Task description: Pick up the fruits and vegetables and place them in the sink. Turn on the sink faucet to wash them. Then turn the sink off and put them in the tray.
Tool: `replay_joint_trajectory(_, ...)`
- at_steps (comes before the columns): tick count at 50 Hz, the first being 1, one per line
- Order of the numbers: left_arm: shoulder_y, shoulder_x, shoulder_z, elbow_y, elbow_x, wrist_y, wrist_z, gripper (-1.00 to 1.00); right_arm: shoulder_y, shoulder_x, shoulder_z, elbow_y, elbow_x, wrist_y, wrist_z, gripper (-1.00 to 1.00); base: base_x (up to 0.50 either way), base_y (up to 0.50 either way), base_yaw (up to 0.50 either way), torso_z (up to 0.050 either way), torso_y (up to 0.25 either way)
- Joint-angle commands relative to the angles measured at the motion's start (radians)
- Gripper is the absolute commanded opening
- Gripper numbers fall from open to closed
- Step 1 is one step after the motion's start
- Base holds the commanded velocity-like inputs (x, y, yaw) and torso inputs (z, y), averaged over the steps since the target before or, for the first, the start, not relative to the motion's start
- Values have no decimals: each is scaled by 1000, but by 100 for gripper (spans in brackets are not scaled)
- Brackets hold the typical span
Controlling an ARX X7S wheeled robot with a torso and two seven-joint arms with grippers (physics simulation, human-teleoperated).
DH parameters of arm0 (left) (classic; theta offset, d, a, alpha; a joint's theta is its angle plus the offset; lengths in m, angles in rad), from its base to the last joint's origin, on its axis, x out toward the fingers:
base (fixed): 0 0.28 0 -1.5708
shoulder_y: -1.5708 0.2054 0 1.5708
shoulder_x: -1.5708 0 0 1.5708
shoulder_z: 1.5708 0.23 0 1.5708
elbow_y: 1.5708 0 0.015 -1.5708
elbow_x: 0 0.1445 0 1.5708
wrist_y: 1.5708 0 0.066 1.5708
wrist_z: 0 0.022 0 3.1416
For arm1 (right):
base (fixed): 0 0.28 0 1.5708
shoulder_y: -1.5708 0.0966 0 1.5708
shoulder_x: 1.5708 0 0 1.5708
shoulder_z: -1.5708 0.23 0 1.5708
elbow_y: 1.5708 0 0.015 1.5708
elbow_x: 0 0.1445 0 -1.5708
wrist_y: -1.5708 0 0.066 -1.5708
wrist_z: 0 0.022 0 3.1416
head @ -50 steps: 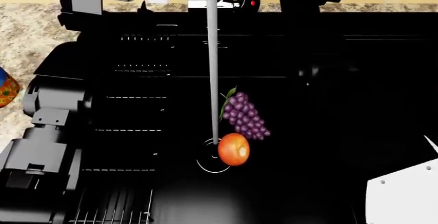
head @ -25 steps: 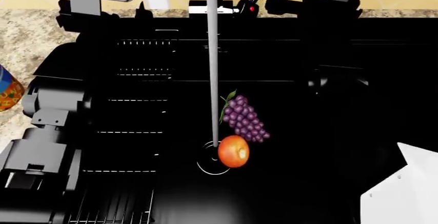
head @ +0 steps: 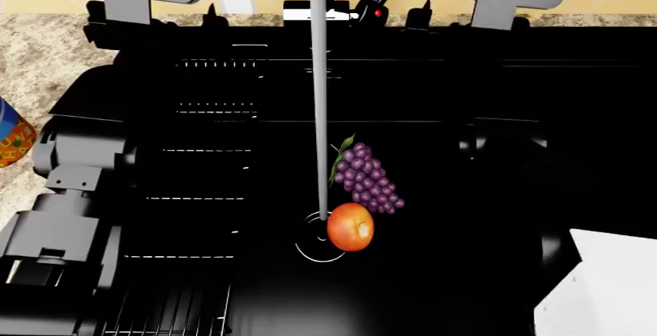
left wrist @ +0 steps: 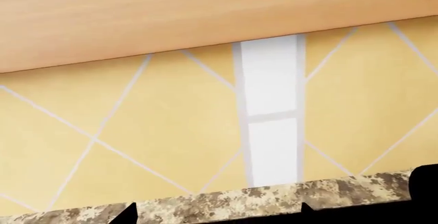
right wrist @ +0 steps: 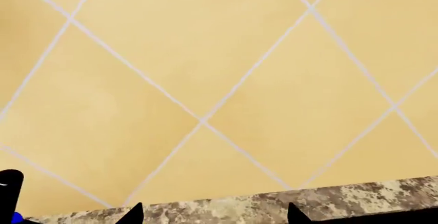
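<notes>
Blue soup can (head: 11,138) on speckled granite counter (head: 41,51); yellow tiled wall (right wrist: 205,80) behind

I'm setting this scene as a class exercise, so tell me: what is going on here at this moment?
A two-armed robot stands over a black sink. A round orange-red fruit and a purple grape bunch lie in the basin beside the drain, under the faucet. Neither arm holds anything. The left gripper and right gripper are raised near the back counter, facing the tiled wall. A corner of the white tray shows at the lower right.
</notes>
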Motion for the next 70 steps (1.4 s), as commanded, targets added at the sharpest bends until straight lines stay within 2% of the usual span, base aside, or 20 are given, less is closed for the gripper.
replay_joint_trajectory(1,5,-13,1,17,-2,-6,0,100,6,-27,-54,1,30,7,-18,100,0,0,0,0,0)
replay_joint_trajectory(7,6,-21,5,41,-3,-18,6,100,25,-36,-68,1,29,7,-25,100,0,0,0,0,-226)
replay_joint_trajectory(37,17,-35,6,74,-10,-42,-6,100,29,-30,-122,1,-2,-15,3,100,0,0,0,0,0)
replay_joint_trajectory(66,23,-40,8,75,-16,-41,-5,100,75,-43,-112,1,-4,-8,-32,100,0,0,0,0,0)
replay_joint_trajectory(70,26,-43,6,79,-18,-44,-8,100,100,-45,-46,1,-73,-1,-35,100,0,0,0,0,0)
